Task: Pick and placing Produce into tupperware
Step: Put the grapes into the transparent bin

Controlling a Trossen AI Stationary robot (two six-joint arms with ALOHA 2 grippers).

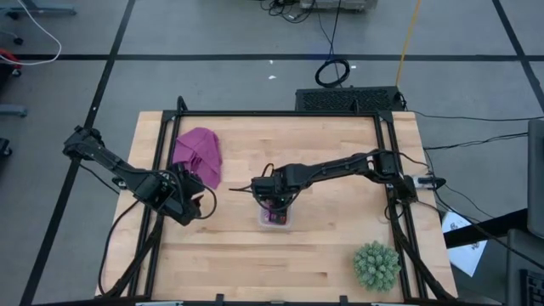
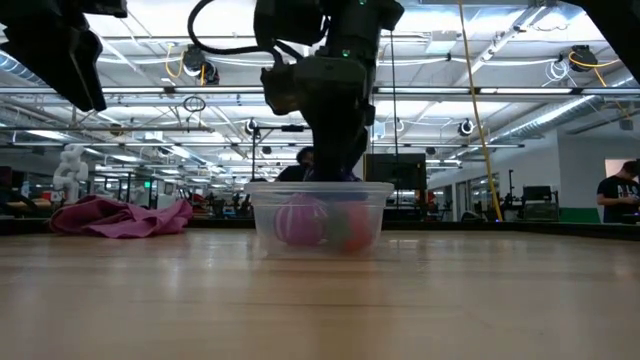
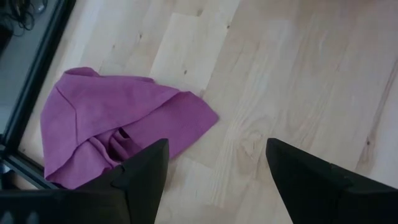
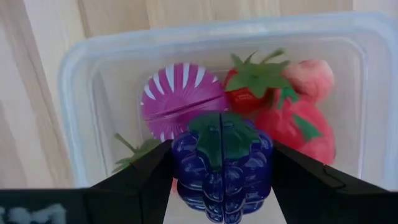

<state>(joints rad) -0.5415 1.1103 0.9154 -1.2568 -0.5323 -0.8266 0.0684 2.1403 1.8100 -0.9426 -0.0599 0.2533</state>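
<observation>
Right wrist view: right gripper (image 4: 222,177) is pinching the purple fruit (image 4: 222,165) over the tupperware (image 4: 93,68); release needed next. Left gripper (image 3: 214,180) is idling, spread.

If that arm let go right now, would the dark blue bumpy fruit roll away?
Probably not: the right end effector holds the blue fruit directly above the tupperware, whose walls should stop it. It looks like light, rigid plastic, so it might bounce.

one tub (image 4: 74,68), one magenta cloth (image 1: 199,155), one green spiky ball (image 1: 376,265) — two arms.
</observation>
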